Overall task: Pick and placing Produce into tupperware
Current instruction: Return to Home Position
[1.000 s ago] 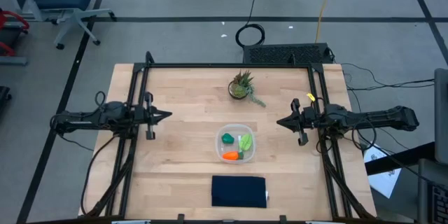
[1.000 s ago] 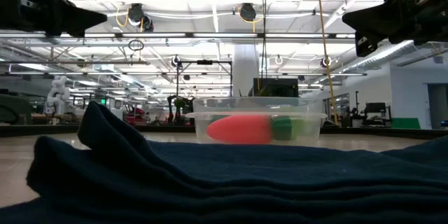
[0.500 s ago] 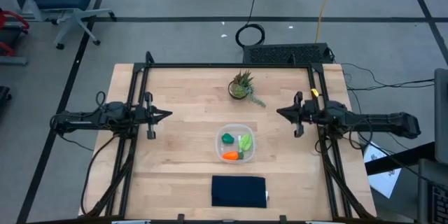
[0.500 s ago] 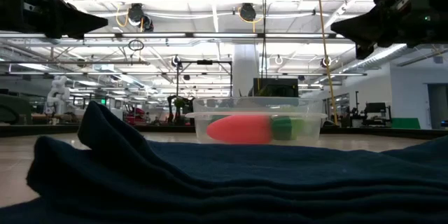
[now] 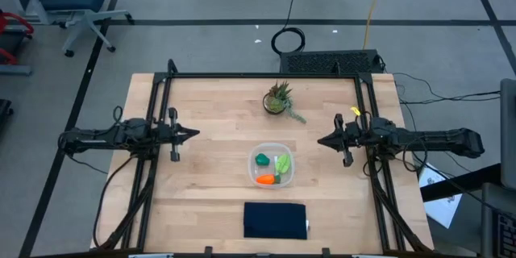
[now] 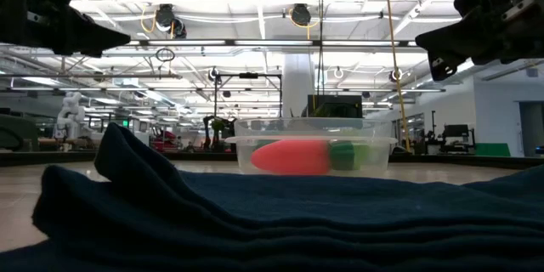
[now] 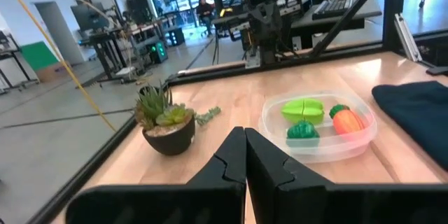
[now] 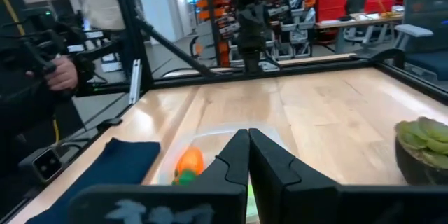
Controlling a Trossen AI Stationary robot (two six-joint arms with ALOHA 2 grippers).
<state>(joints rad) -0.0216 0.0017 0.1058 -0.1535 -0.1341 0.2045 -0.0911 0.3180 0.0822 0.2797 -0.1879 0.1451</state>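
The clear tupperware (image 5: 271,151) stands on the wooden table, a little near of its middle. In it lie the produce pieces: the orange carrot (image 5: 266,180), the dark green lump (image 5: 262,160) and the yellow-green leaf (image 5: 281,164). My left gripper (image 5: 193,134) hovers shut above the table's left side, pointing level toward the middle. My right gripper (image 5: 321,140) hovers shut above the right side, pointing back at it. Both stand well apart from the tupperware (image 7: 318,147) and hold nothing. The right wrist view shows the carrot (image 8: 187,161) past the shut fingers.
A small spiky potted plant (image 5: 278,99) stands toward the far edge. A dark navy folded cloth (image 5: 275,219) lies at the near edge and fills the low view's foreground. Black frame rails run along the table's left and right sides. A person's hand (image 8: 63,73) shows beyond the table.
My right gripper has swung a little toward the table's far edge and come back, and its tip now sits slightly lower. My left gripper has tipped slightly downward in place. Both have stayed shut. The tupperware and the produce have not moved.
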